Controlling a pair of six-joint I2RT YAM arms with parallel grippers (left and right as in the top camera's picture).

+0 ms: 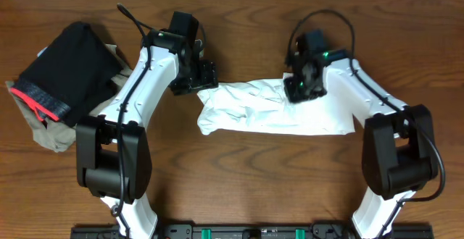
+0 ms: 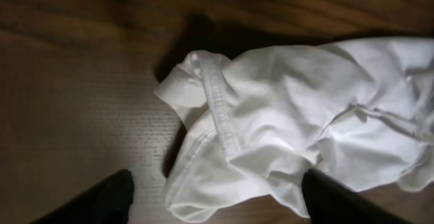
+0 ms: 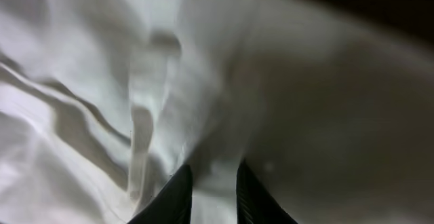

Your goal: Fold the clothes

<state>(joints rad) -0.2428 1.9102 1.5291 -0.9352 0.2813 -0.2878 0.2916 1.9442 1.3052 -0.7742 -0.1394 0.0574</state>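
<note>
The white T-shirt (image 1: 275, 112) lies bunched in a crosswise strip at the middle of the table (image 1: 232, 195).

The right gripper (image 3: 211, 180) is part open over the cloth at the shirt's far edge. The left gripper (image 2: 217, 176) is released, its fingers wide apart over the rolled hem at the shirt's left end, and it holds nothing.

Risks:
- The right pinch is yet to be made. It may slip or take one layer only.
- If the left gripper closes on the rolled hem, it would likely catch several layers and skew the spread.

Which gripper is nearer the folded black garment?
Left. The left gripper is at the left end of the white T-shirt, beside the black garment; the right gripper is over the shirt's upper edge, farther off.
</note>
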